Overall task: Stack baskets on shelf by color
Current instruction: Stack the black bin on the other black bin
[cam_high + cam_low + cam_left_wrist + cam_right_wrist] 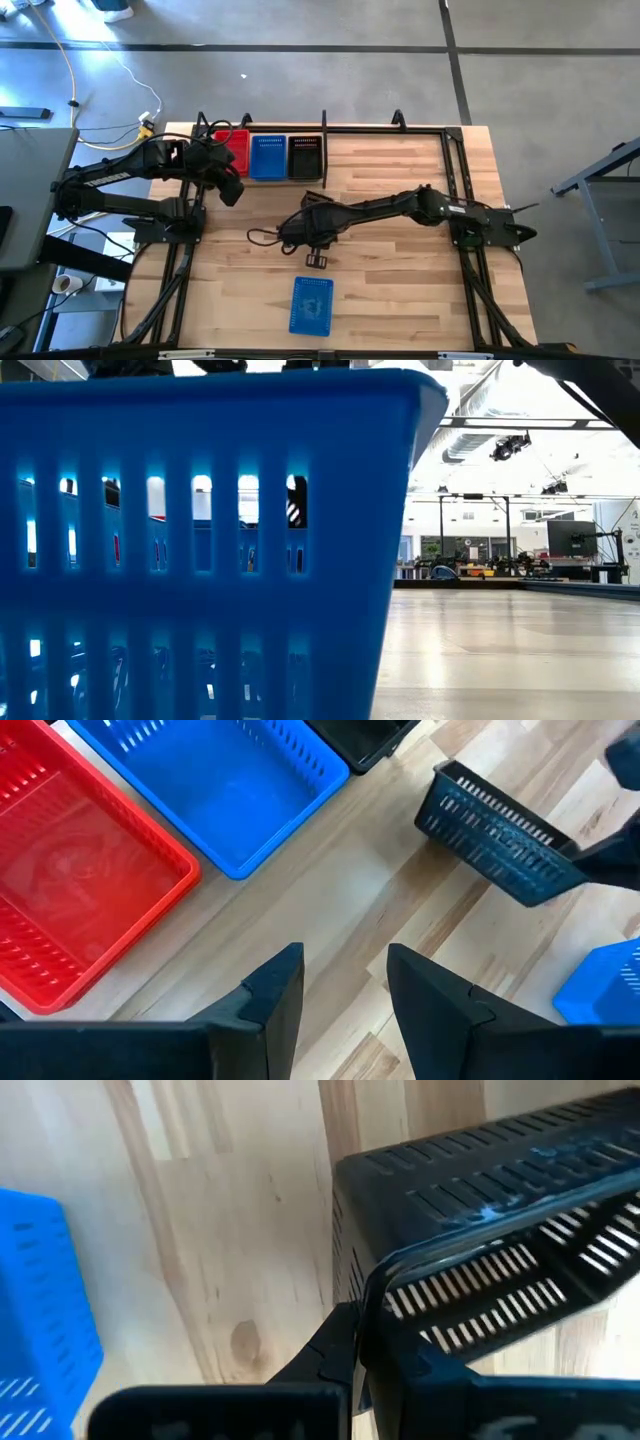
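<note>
Right end effector (355, 1355) pinches the rim of a black perforated plastic basket (500, 1250), held tilted over mid desk (400, 290); both wrist views show the grip. Left end effector (345, 990) hangs with fingers spread and empty, just in front of the red (70, 890) and blue (215, 785) perforated baskets. High view shows red, blue and black baskets side by side on the shelf (385, 128). A lone blue basket (311, 305) sits at the near desk edge, filling the low view.
</note>
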Robot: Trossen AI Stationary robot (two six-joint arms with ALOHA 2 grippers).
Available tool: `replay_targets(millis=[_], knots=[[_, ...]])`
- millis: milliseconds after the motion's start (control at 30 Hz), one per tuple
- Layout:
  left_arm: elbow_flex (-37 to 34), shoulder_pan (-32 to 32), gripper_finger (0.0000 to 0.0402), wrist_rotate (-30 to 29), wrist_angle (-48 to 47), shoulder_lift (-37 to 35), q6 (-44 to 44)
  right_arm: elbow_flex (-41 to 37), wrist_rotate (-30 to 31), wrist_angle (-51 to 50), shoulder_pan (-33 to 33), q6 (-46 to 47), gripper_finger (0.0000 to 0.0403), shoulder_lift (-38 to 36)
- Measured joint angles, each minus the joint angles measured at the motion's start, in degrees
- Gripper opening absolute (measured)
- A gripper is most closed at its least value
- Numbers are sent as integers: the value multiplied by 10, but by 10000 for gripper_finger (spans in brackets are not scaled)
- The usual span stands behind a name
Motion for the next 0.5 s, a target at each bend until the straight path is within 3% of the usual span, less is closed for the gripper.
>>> replay_targets(millis=[233, 500], knots=[[0, 0, 138, 0, 0, 0, 5, -5, 3, 15, -3, -2, 0, 8], [0, 0, 138, -1, 0, 0, 5, -7, -41, 24, -11, -15, 0, 12]])
